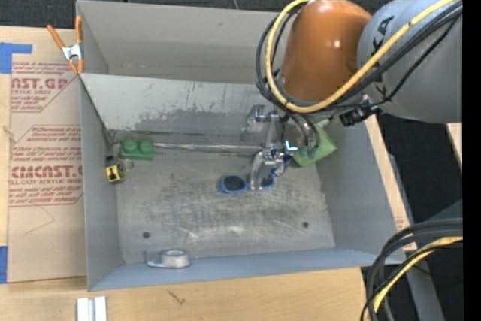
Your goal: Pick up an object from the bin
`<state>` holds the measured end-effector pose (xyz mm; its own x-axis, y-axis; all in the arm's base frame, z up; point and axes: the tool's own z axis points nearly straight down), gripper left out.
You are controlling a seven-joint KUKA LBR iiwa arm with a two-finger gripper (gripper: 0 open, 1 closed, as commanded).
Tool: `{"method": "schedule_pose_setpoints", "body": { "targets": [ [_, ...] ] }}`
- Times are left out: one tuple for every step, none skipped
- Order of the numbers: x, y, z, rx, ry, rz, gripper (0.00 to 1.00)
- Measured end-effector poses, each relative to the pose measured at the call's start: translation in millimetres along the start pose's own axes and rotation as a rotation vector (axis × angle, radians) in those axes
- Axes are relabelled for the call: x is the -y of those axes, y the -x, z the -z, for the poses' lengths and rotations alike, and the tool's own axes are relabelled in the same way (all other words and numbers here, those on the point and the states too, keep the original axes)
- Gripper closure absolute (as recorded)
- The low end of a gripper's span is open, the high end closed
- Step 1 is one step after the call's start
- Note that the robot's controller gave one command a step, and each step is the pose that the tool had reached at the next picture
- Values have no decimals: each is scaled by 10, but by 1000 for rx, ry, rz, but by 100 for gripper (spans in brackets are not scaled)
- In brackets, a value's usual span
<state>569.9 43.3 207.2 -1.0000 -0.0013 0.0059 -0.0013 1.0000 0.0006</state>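
Your arm's orange cover hangs over the bin. Below it, the tool sits low, just beside a small blue oval thing mid-floor. You cannot tell how wide the tool is open. You look to be at the approach, so next, centre over the blue thing and close.

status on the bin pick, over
Gripper down at centre of bin. Just view-left of it, small blue round thing on the floor. Close on the view-right, light green piece; green block far left.
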Motion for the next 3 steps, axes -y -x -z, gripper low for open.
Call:
{"method": "schedule_pose_setpoints", "body": {
  "targets": [
    [371,-123,-1351,17,1,74,0],
    [369,-129,-1324,10,0,76,100],
    [253,-316,63,15,1,-51,100]
  ]
}}
